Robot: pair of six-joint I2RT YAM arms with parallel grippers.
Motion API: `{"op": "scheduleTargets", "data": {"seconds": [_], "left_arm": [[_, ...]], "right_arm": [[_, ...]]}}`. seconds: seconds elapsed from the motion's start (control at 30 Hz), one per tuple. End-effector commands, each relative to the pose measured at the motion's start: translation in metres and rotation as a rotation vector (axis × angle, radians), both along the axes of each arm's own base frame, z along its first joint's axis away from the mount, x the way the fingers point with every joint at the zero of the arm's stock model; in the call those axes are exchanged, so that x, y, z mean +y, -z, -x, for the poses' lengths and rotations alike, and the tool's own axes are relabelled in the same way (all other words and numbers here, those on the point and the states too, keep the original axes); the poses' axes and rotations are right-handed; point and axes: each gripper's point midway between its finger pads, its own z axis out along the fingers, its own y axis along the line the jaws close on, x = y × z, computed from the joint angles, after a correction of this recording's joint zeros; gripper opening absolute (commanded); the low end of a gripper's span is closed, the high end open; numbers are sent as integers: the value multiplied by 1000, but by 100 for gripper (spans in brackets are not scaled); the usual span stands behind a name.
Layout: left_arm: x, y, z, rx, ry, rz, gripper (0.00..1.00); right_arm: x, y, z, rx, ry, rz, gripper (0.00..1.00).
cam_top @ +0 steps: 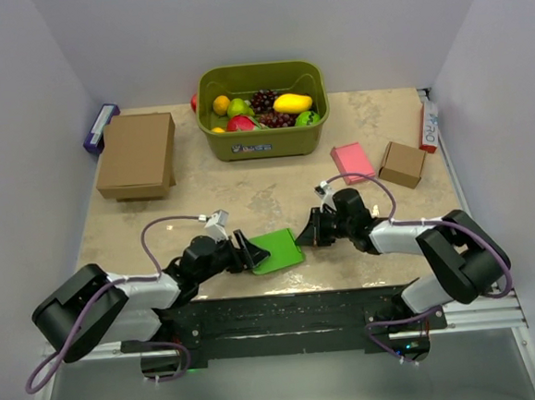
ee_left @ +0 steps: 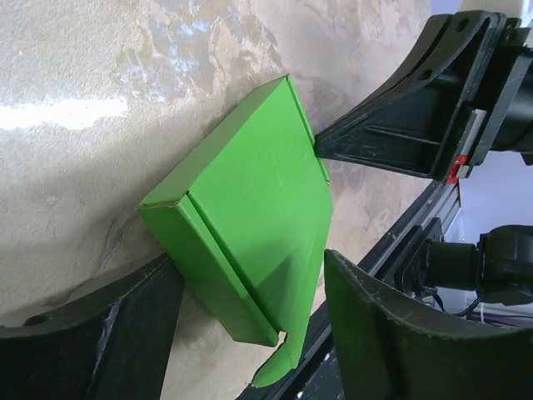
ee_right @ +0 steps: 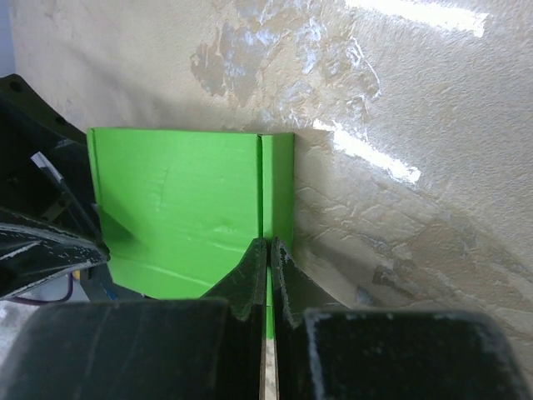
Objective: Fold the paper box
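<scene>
The paper box (cam_top: pixel 276 251) is bright green and lies flat on the table near its front edge, between both arms. In the left wrist view the paper box (ee_left: pixel 250 208) shows a folded side wall and a small tab sticking out from its end. My left gripper (cam_top: pixel 253 254) is open, and its fingers (ee_left: pixel 92 333) straddle the box's near end. My right gripper (cam_top: pixel 303 234) is shut. Its tips (ee_right: pixel 268 243) press against the crease at the edge of the paper box (ee_right: pixel 183 200), and the same gripper (ee_left: pixel 321 146) meets the box's far corner in the left wrist view.
An olive basket (cam_top: pixel 265 143) of toy fruit stands at the back centre. A large brown cardboard box (cam_top: pixel 136 155) sits at the back left. A pink flat box (cam_top: pixel 352 162) and a small brown box (cam_top: pixel 402 163) lie to the right. The black front rail (cam_top: pixel 276 310) runs just below the green box.
</scene>
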Motion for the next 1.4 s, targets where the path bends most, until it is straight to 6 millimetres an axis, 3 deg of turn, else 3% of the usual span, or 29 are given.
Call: {"op": "scheduleTargets", "data": {"seconds": [0.0, 0.23, 0.33, 0.37, 0.4, 0.43, 0.47, 0.53, 0.57, 0.63, 0.67, 0.73, 0.77, 0.83, 0.87, 0.93, 0.97, 1.07, 1.17, 1.3, 1.37], "left_arm": [[-11, -34, -16, -82, -33, 119, 62], [-20, -36, -20, -60, -30, 156, 34], [-24, -37, -18, -42, -14, 182, 25], [-26, -38, -16, -31, 1, 190, 24], [-27, -39, -15, -19, 10, 197, 24], [-28, -41, -13, -5, 32, 210, 24], [-27, -41, -12, 12, 43, 219, 24], [-23, -45, -8, 47, 72, 251, 24], [-20, -45, -7, 60, 76, 258, 22], [-12, -49, -7, 78, 85, 277, 20], [-9, -46, -5, 103, 87, 267, 20], [-4, -49, -3, 113, 103, 270, 19], [-1, -45, 1, 143, 106, 259, 19], [5, -47, 5, 175, 127, 273, 19], [7, -45, 8, 203, 133, 272, 19], [15, -42, 16, 262, 152, 297, 19], [17, -41, 18, 283, 156, 305, 19], [22, -42, 27, 338, 171, 335, 20], [26, -42, 31, 373, 167, 342, 20], [33, -41, 33, 407, 152, 358, 20], [35, -45, 34, 412, 155, 374, 20]], "right_arm": [[-12, 26, 10, 49, 10, 73, 0], [-7, 13, 5, -6, -12, 50, 0], [-6, -10, -3, -88, -8, 39, 22], [-7, -14, -5, -112, 2, 61, 39], [-5, -36, -10, -199, -3, 55, 47], [-6, -44, -13, -245, 7, 79, 55], [-7, -47, -11, -312, 3, 156, 69], [2, -77, -10, -447, 1, 179, 81], [13, -82, 3, -493, -53, 189, 84], [16, -101, 5, -580, -33, 195, 92], [26, -106, 17, -618, -64, 191, 94], [26, -115, 19, -709, -54, 247, 98], [38, -116, 34, -742, -106, 254, 98], [40, -124, 36, -828, -99, 333, 99], [52, -117, 54, -873, -183, 376, 99], [55, -127, 54, -945, -141, 456, 99], [61, -118, 64, -977, -187, 511, 99], [66, -119, 67, -1048, -161, 624, 99], [76, -107, 74, -1110, -174, 743, 99], [97, -91, 89, -1176, -247, 824, 99], [97, -86, 87, -1179, -234, 855, 99]]}}
